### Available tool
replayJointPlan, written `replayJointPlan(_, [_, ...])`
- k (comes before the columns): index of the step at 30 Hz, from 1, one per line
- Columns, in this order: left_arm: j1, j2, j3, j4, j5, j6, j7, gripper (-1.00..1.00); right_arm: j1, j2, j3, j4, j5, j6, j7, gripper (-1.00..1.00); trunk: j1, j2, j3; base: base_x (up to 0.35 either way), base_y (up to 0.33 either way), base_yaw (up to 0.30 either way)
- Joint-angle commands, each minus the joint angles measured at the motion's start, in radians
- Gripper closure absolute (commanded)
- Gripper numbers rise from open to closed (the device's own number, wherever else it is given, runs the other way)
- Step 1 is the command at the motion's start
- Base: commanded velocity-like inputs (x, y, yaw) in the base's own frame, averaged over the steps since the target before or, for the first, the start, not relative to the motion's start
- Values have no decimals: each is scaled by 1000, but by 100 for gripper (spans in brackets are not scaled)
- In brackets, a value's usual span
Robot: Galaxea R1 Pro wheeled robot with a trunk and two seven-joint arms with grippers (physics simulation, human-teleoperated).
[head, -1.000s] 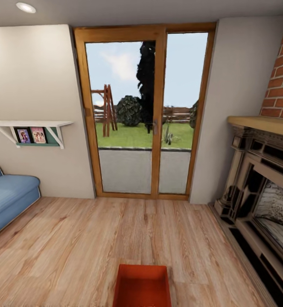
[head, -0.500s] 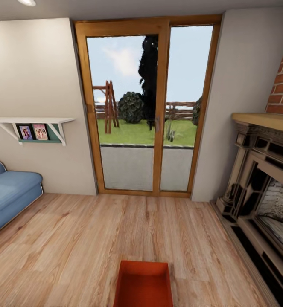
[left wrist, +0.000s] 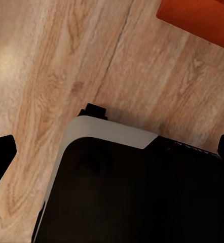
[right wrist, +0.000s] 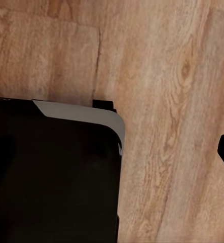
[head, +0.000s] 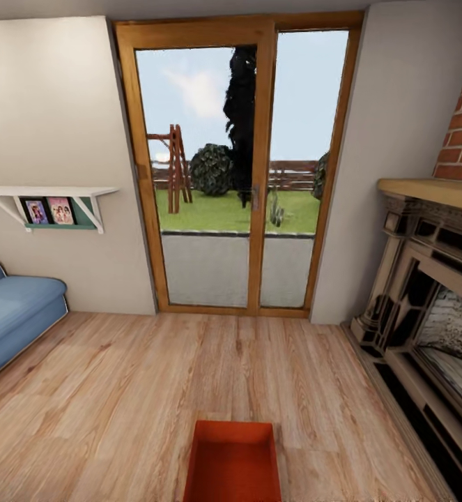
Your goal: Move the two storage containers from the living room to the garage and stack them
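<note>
An orange-red open rectangular storage container (head: 233,461) sits on the light wood-plank floor (head: 154,390), directly before you, facing the glazed wooden patio door (head: 234,174). Approach squarely and lower both arms evenly. Both tools are open. No readable writing appears anywhere.

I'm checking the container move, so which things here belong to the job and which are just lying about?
Job:
storage container, on the wood floor straight ahead

Just there:
blue sofa
fireplace
glass doors
wall shelf with photos
</note>
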Motion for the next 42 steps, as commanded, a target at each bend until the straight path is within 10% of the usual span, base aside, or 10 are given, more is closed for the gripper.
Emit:
replayJointPlan(1, [-1,0,-9,0,8,-2,1,-100,-1,1,9,3,-8,-5,-1,-100,0,-1,-3,0,0,-99])
replayJointPlan(42, [-1,1,-9,0,8,-2,1,-100,-1,-4,14,3,-4,15,17,-100,0,-1,-68,0,0,-6])
